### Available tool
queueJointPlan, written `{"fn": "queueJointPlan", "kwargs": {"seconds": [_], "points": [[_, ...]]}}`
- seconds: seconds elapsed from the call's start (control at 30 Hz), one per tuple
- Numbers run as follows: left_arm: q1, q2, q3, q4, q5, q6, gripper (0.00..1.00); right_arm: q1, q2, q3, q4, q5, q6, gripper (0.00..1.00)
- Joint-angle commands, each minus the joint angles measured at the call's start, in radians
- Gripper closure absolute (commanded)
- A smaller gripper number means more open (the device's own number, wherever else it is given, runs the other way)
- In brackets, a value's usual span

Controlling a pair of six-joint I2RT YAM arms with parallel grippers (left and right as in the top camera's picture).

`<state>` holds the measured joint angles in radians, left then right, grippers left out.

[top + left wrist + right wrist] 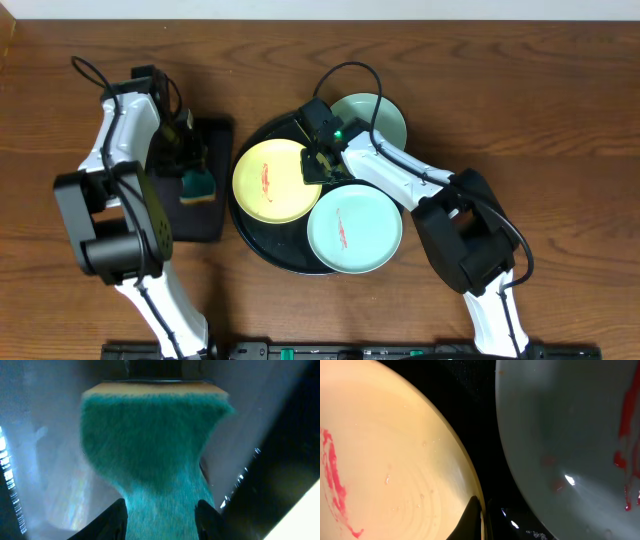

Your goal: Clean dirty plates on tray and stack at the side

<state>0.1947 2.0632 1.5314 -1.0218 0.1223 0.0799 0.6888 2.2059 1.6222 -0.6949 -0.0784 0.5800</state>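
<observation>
Steadying matters most. Nearest the front edge, the near turquoise plate (355, 230) lies smeared on the tray (263, 243). Mid-tray, the right gripper (317, 165) pinches the yellow plate (288, 198) by its right rim and should hold firm. Toward the left edge, the left gripper (162, 522) closes on the sponge (155, 445), which must reach the red smear (267, 180). The far turquoise plate (378, 112) sits behind.

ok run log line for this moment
left end effector: closing on green sponge | right end effector: at round yellow plastic plate rim, grip unclear | yellow, front turquoise plate: red smears, on round black tray
</observation>
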Motion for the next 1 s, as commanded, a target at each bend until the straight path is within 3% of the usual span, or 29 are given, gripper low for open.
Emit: {"fn": "queueJointPlan", "kwargs": {"seconds": [0.0, 0.23, 0.33, 0.4, 0.73, 0.97], "points": [[0.003, 0.040, -0.006, 0.011, 0.009, 0.009, 0.59, 0.013, 0.038, 0.005, -0.007, 0.026, -0.021, 0.99], [0.003, 0.060, -0.016, 0.061, 0.005, -0.012, 0.66, 0.013, 0.038, 0.005, -0.008, 0.030, -0.020, 0.99], [0.003, 0.060, -0.024, 0.081, 0.005, -0.026, 0.76, 0.013, 0.038, 0.005, -0.008, 0.030, -0.020, 0.99], [0.003, 0.060, -0.027, 0.088, 0.005, -0.032, 0.92, 0.013, 0.038, 0.005, -0.008, 0.030, -0.020, 0.99], [0.003, 0.005, 0.004, 0.034, 0.005, -0.033, 0.93, 0.013, 0.038, 0.005, -0.007, 0.030, -0.020, 0.99], [0.000, -0.223, 0.028, -0.018, 0.021, -0.032, 0.93, 0.011, 0.038, 0.005, -0.008, 0.029, -0.020, 0.99]]}}
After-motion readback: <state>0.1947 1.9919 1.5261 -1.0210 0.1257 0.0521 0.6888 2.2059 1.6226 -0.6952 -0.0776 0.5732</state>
